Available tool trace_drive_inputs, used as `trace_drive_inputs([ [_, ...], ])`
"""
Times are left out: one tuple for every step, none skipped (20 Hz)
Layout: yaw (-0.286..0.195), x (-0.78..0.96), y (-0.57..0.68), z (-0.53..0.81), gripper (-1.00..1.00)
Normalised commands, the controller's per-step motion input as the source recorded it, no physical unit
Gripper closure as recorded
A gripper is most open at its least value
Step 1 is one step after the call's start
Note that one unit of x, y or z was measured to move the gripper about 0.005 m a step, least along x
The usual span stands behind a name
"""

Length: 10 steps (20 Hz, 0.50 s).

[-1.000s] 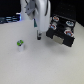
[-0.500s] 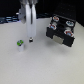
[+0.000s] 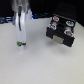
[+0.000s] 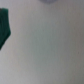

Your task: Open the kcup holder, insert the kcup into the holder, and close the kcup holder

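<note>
The kcup [image 3: 19, 43] is a tiny pod with a green top, standing on the white table toward the exterior view's left. My gripper [image 3: 21, 42] hangs straight down over it. Its white body ends at about the pod's top, with a small dark fingertip showing beside it; whether it is open I cannot tell. Whether a finger touches the pod I cannot tell. The kcup holder [image 3: 60, 34], a black boxy unit with pale strips on its front, stands at the exterior view's right, its drawer open. In the blurred wrist view a dark green shape [image 4: 4, 27] lies at the edge; no fingers show.
Several pods with dark reddish and bluish tops [image 3: 61, 24] sit in the holder's open drawer. White table surface [image 3: 40, 62] spreads between the pod and the holder. A dark backdrop runs along the far edge.
The arm has swung toward the exterior view's left and come down, bringing the gripper from above the table's middle to the green-topped pod. Pod and holder have not moved.
</note>
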Motion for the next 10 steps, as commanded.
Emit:
trace_drive_inputs([
  [-0.245, -0.27, -0.54, -0.42, -1.0],
  [-0.256, -0.13, -0.52, -0.38, -1.0],
  [-0.255, -0.07, -0.44, -0.36, -1.0],
  [-0.243, -0.08, -0.41, -0.4, -1.0],
  [-0.233, -0.07, -0.33, -0.4, -1.0],
  [-0.219, -0.03, -0.26, -0.36, -1.0],
  [-0.221, 0.0, -0.23, -0.33, -1.0],
  [-0.21, 0.05, -0.11, -0.29, -1.0],
  [-0.195, 0.09, -0.04, -0.27, -1.0],
  [-0.179, 0.13, -0.03, -0.26, -1.0],
])
